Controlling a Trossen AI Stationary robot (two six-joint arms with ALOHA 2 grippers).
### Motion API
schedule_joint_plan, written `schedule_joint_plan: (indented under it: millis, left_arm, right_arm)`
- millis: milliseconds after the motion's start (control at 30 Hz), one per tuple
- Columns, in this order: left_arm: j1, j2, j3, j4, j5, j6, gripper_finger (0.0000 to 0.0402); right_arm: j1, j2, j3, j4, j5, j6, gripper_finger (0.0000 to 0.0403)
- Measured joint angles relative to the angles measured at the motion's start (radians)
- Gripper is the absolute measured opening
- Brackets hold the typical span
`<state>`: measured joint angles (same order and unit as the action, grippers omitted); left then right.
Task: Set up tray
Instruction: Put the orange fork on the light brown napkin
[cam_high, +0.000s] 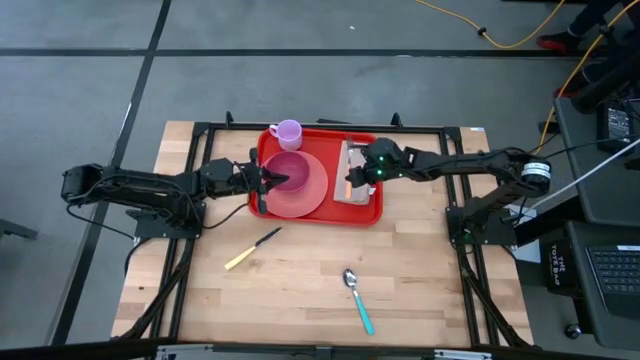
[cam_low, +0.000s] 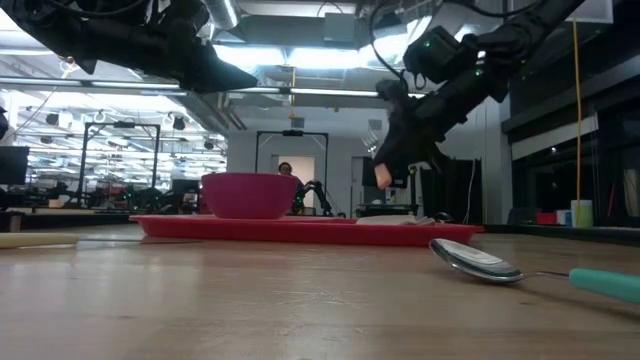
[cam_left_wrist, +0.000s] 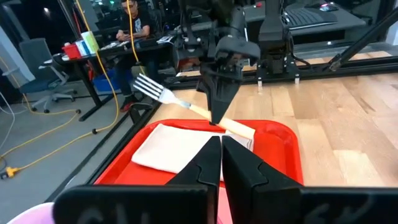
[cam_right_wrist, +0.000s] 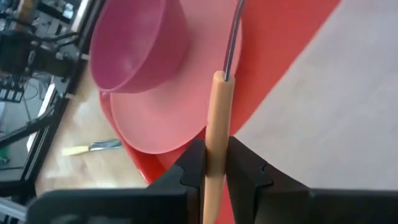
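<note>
Right gripper (cam_high: 349, 181) clamped on fork (cam_left_wrist: 186, 106), apparently just above red tray (cam_high: 372, 214); left gripper (cam_high: 270, 180) closed, empty, over tray.

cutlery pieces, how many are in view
3: a fork held by the right fingers over the napkin on the tray; a knife and a spoon on the table. None seems hidden.

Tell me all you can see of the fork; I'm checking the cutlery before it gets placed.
The fork has a metal head with tines, a thin metal neck and a light, wood-coloured handle. The right gripper is shut on the handle, holding the fork tilted in the air over the white napkin at one end of the red tray. It touches nothing but the gripper's fingers.
</note>
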<state>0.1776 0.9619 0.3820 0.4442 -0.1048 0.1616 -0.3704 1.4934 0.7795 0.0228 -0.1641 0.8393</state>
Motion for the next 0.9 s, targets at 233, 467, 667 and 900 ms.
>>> schedule_joint_plan:
  millis: [233, 467, 667, 900]
  left_arm:
    - [0.0, 0.0, 0.0, 0.0, -0.005, -0.001, 0.0007]
    - [0.0, 0.0, 0.0, 0.0, -0.005, -0.002, 0.0009]
    - [0.0, 0.0, 0.0, 0.0, -0.004, -0.002, 0.0008]
    - [0.0, 0.0, 0.0, 0.0, -0.003, -0.052, 0.0009]
  right_arm:
    - [-0.042, 0.031, 0.0, -0.012, -0.035, 0.076, 0.0044]
    - [-0.093, 0.106, 0.0, -0.031, -0.09, 0.156, 0.0044]
    - [-0.125, 0.164, 0.0, -0.018, -0.132, 0.177, 0.0044]
    - [-0.17, 0.204, 0.0, 0.012, -0.218, 0.191, 0.0044]
